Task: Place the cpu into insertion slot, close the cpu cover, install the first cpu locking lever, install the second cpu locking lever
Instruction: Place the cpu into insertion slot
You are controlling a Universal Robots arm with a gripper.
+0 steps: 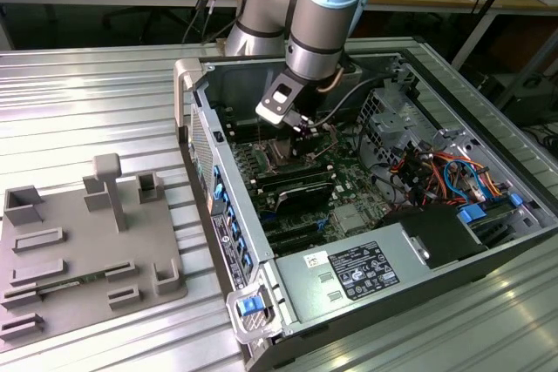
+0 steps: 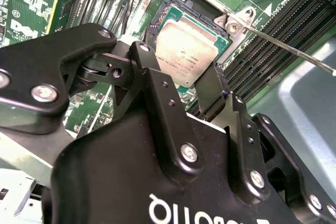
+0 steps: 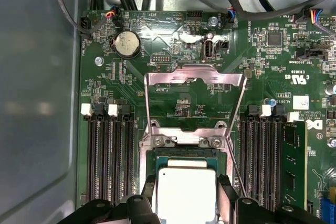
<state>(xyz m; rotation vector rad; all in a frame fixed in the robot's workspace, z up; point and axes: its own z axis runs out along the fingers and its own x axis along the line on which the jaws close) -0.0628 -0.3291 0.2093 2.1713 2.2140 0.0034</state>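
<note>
One arm [image 1: 323,15] reaches down into an open computer case [image 1: 202,141] that lies on the ribbed metal tabletop [image 1: 87,93]. In the exterior view we find its claw [image 1: 302,125] low over the green board [image 1: 347,182], toward the far end of the case. On the exterior view's left a grey fixture tray [image 1: 78,250] rests on the tabletop, well apart from the case.

In the second wrist view we see the claw [image 2: 184,77] drawn narrow on the cpu [image 2: 186,45], with one black finger [image 2: 152,77] at each of two opposite edges. The cpu lies level within the insertion slot [image 2: 198,4]; we cannot tell whether it is fully seated. A thin silver locking lever [image 2: 283,45] angles away from a corner of the slot.

In the first wrist view the cpu [image 3: 186,187] sits between the two fingers, inside the insertion slot [image 3: 184,150]. The cpu cover [image 3: 194,78] stands swung open beyond the slot, not over the cpu. Long black memory slots [image 3: 107,161] flank the slot on both sides.
</note>
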